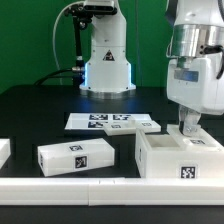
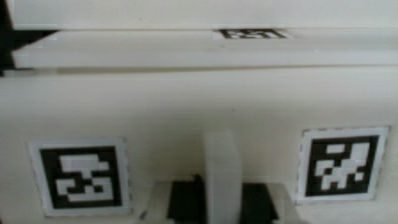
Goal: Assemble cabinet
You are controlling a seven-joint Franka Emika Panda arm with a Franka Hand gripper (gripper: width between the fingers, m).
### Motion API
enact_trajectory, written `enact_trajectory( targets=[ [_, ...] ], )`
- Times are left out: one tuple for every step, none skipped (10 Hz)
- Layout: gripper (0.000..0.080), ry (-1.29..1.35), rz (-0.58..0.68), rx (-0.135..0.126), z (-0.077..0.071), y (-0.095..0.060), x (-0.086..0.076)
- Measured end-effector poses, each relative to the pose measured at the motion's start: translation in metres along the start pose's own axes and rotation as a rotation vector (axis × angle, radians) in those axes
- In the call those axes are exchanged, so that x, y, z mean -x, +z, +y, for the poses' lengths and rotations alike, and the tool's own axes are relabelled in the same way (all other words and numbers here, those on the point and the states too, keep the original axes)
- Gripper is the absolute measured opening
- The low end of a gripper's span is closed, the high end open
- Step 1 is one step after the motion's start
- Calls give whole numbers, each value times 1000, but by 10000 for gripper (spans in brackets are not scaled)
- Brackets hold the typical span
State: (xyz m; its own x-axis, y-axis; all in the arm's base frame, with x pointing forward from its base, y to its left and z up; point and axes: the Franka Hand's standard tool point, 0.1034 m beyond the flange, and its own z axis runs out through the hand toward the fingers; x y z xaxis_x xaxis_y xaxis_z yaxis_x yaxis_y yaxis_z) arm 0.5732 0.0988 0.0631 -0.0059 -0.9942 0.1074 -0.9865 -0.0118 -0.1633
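Observation:
The cabinet (image 1: 180, 160) is a white hollow box with a square tag on its front, at the front of the exterior view's right. My gripper (image 1: 188, 130) reaches down onto its upper edge. In the wrist view the gripper (image 2: 221, 200) has its two dark fingers (image 2: 178, 200) pressed against either side of a thin upright white handle (image 2: 222, 160) of the cabinet. Two tags (image 2: 80, 175) sit on the white face on either side of that handle. The handle is in view.
A smaller long white block (image 1: 75, 157) with two tags lies left of the cabinet. The marker board (image 1: 113, 122) lies flat behind it. The robot base (image 1: 105, 60) stands at the back. Another white part (image 1: 3, 152) shows at the left edge.

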Motion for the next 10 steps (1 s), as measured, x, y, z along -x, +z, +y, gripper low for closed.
enact_trajectory(
  targets=[
    [65, 0, 0, 0, 0, 0, 0],
    [65, 1, 1, -1, -1, 0, -1],
    [65, 6, 3, -11, -10, 0, -4],
    [65, 9, 7, -15, -14, 2, -4],
    [65, 14, 8, -14, -15, 2, -4],
    [65, 14, 7, -9, -15, 2, -3],
    [65, 17, 5, -5, -15, 2, -2],
    [65, 19, 5, -4, -15, 2, -2],
    [65, 19, 5, -4, -15, 2, -2],
    [65, 19, 5, -4, -15, 2, -2]
  ],
)
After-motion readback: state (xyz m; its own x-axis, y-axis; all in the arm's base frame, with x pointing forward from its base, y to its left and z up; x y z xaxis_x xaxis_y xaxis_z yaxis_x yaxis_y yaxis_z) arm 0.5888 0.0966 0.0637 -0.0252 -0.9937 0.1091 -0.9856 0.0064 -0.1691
